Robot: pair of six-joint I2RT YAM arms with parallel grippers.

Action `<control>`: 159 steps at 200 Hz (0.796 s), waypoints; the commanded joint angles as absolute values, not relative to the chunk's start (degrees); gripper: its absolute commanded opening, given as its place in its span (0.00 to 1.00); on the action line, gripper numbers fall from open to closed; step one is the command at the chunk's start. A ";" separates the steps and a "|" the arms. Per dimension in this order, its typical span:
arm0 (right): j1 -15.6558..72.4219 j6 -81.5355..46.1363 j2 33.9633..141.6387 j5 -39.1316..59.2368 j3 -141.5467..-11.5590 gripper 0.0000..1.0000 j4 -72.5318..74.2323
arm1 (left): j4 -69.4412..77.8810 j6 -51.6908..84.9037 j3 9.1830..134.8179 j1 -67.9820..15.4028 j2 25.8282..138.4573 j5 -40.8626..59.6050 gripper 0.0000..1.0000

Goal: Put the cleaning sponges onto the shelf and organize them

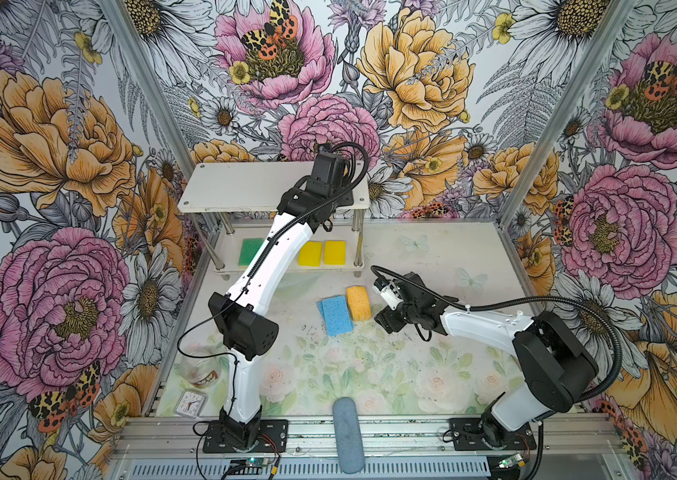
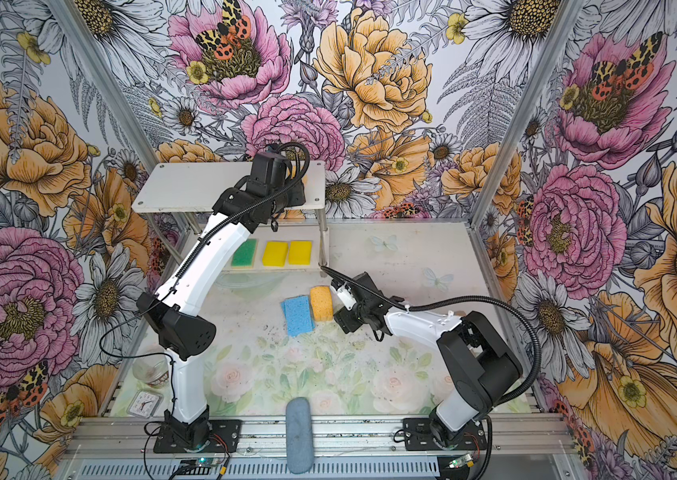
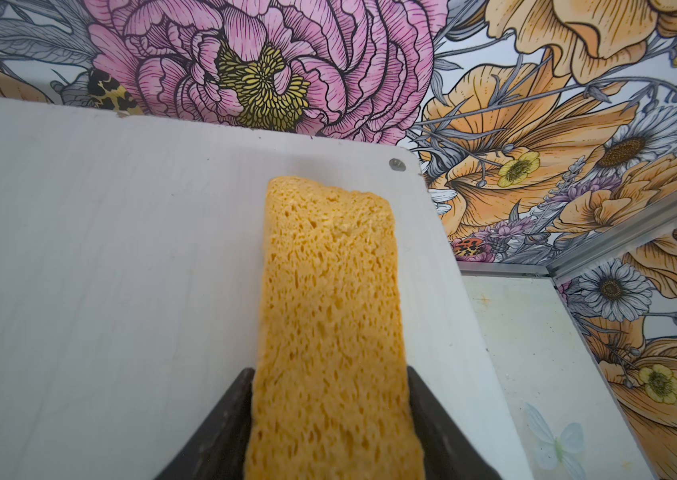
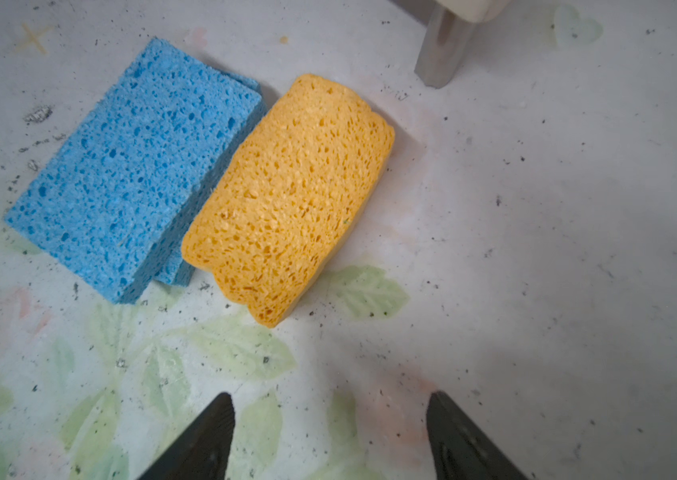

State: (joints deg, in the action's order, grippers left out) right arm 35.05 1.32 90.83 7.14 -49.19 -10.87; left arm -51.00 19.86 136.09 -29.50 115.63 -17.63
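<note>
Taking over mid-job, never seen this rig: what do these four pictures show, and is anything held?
Two robot arms at a table. Two pictures look down on the whole scene; two are taken from the wrists. The left arm reaches over the shelf, its jaws shut on an orange sponge. The right arm has its jaws open, empty, near a second orange sponge and two stacked blue sponges on the table. A green sponge and two yellow sponges lie on the shelf's lower board.

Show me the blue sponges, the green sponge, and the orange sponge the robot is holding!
blue sponges (image 4: 133,166), right wrist view, middle of the top one's face.
green sponge (image 1: 250,250), in a top view, middle of its green top.
held orange sponge (image 3: 330,291), left wrist view, middle of its porous face.
</note>
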 commanded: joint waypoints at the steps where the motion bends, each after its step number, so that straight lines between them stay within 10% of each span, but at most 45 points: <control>1: 34.95 0.97 89.22 6.15 -48.87 0.76 -9.69 | -51.78 21.32 136.76 -28.94 117.22 -18.63 0.58; 159: 34.80 0.29 84.99 10.80 -52.68 0.76 -9.98 | -51.64 16.44 131.34 -32.33 104.87 -18.61 0.85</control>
State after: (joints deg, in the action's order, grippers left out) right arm 35.05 1.15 86.98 8.29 -49.45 -10.92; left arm -51.77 19.38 134.02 -30.37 111.20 -17.43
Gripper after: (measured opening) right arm 0.762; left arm 0.833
